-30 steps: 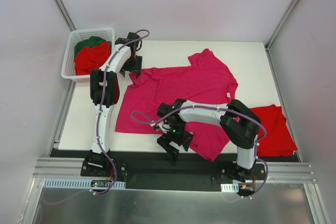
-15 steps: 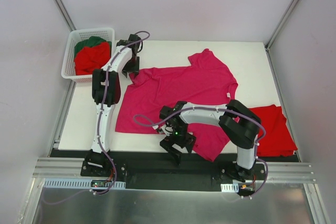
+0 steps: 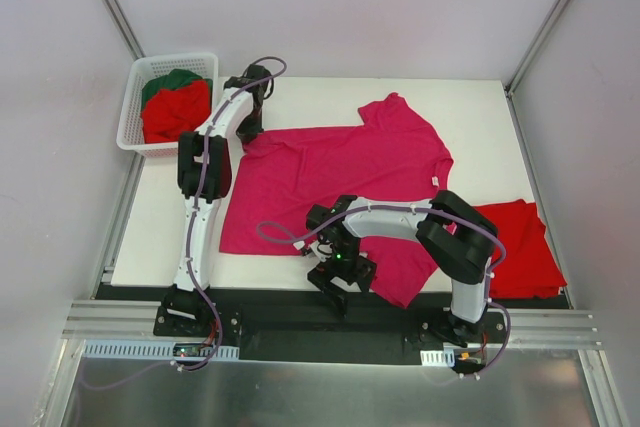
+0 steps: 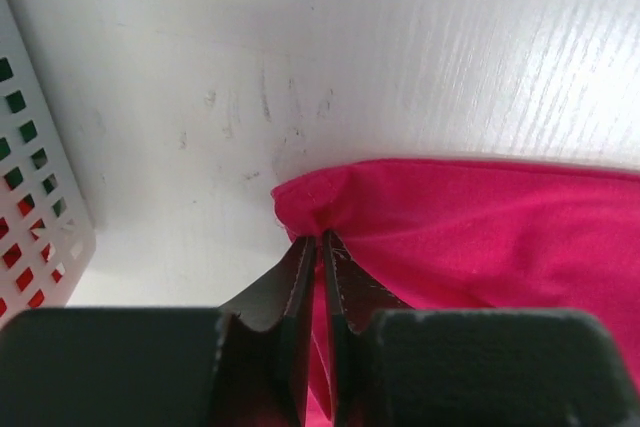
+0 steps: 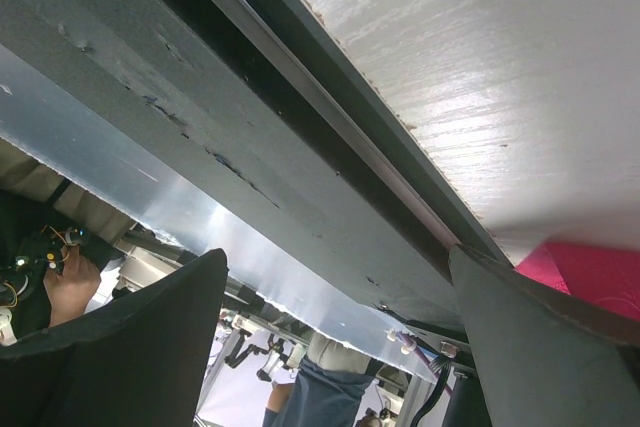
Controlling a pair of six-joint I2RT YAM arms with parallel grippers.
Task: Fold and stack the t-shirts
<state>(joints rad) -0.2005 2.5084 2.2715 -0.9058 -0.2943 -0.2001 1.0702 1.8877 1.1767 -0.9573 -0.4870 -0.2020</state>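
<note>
White table (image 3: 470, 117): magenta t-shirt (image 3: 350, 167) spread mid-table, red t-shirt (image 3: 520, 247) near-right corner, basket (image 3: 128, 112) far-left corner.

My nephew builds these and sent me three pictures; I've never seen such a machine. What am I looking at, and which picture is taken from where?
Two robot arms, left arm and right arm, are bolted at the near edge of a white table, each ending in a two-finger claw. The wide picture looks down from above and behind; the other two come from cameras on the wrists. A magenta t-shirt lies spread on the table, a red t-shirt near its right edge, and a white basket at the far left holds another red shirt and a green shirt. The left claw is shut on an edge of the magenta t-shirt. The right claw is open at the table's near edge, holding nothing.
</note>
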